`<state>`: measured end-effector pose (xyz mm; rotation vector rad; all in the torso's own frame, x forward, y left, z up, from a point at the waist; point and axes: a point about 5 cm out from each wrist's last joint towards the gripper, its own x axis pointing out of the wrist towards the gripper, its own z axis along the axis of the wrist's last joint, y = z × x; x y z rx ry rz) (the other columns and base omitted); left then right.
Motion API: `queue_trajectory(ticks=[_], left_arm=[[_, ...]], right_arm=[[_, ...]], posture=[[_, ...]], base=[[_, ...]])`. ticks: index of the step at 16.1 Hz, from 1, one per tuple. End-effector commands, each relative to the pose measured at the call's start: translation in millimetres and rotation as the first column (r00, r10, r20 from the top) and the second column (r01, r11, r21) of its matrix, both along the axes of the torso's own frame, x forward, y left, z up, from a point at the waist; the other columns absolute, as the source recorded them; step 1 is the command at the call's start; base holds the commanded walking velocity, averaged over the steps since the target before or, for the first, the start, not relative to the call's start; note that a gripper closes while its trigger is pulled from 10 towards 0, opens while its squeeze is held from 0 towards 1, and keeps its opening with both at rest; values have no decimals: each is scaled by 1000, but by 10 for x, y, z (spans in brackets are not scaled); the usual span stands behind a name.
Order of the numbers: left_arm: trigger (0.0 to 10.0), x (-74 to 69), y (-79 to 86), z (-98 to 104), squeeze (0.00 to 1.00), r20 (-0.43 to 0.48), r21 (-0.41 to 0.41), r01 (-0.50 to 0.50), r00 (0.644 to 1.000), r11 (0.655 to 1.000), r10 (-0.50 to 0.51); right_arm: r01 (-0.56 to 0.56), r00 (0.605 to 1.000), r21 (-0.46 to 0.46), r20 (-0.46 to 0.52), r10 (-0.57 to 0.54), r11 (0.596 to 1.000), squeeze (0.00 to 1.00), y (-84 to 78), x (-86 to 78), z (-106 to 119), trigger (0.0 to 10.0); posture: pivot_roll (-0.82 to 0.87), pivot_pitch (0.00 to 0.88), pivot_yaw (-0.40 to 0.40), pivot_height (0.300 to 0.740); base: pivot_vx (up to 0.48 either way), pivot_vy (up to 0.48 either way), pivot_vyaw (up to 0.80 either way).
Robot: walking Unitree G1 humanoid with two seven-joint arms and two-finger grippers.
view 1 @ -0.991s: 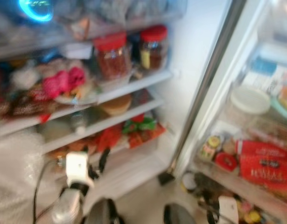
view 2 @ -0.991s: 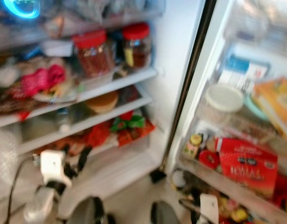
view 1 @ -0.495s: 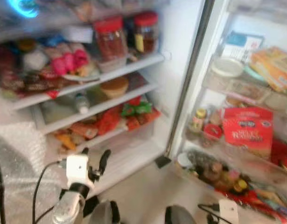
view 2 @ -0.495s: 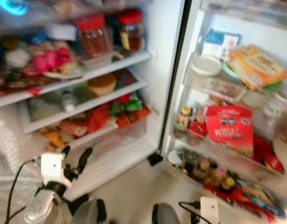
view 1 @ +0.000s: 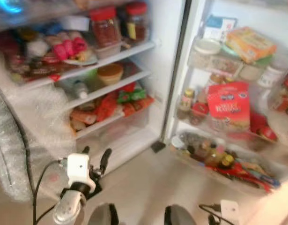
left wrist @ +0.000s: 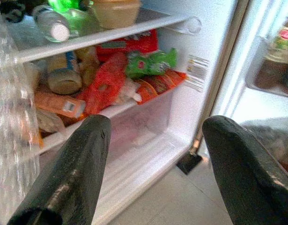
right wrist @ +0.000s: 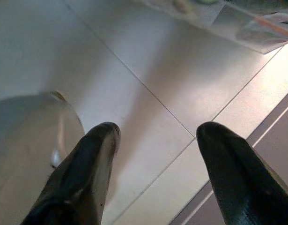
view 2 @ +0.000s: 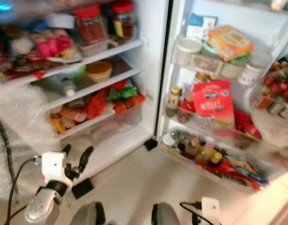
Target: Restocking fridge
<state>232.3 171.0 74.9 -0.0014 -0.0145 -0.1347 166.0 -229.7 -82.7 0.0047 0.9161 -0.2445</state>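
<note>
My left gripper [view 1: 94, 159] hangs wide and empty before the open fridge [view 1: 155, 70]; right gripper [right wrist: 155, 140], also wide, points at floor tiles [right wrist: 148, 61].

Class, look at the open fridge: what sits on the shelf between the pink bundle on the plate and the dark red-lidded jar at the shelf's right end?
Another red-lidded jar stands between the pink bundle and the dark jar, seen in both eye views.
</note>
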Motion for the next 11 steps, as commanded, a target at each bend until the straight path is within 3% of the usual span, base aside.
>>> queue_trajectory(ticks=[1, 3, 6, 9, 11], left_arm=[[10000, 0, 20, -8, 0, -13, 5, -2, 1000, 1000, 2], [10000, -3, 35, -34, 0, -25, -5, -13, 1000, 1000, 13], [10000, -1, 74, -113, 0, -66, -20, -37, 997, 999, 36], [10000, 50, 136, -384, 0, -206, -14, -52, 977, 999, 48], [10000, 61, 185, -660, 0, -340, 7, -70, 938, 998, 68]], right_arm=[[14, 1000, -2, -16, -14, 1000, 0, -25, -58, -19, 10000], [14, 1000, -2, -16, -14, 1000, 0, -25, -58, -20, 10000], [14, 1000, -2, -16, -14, 1000, 0, -24, -55, -19, 10000], [13, 1000, 0, -15, -13, 1000, 0, -19, -51, -19, 10000], [14, 1000, 1, -14, -14, 1000, 0, -13, -50, -19, 10000]], posture=[[-173, 85, -38, 645], [-173, 85, -38, 645], [-173, 84, -38, 645], [-168, 81, -38, 645], [-168, 75, -35, 645]], base=[[-315, 0, 0], [-308, 0, 0], [0, 0, 0], [0, 0, 0], [0, 0, 0]])
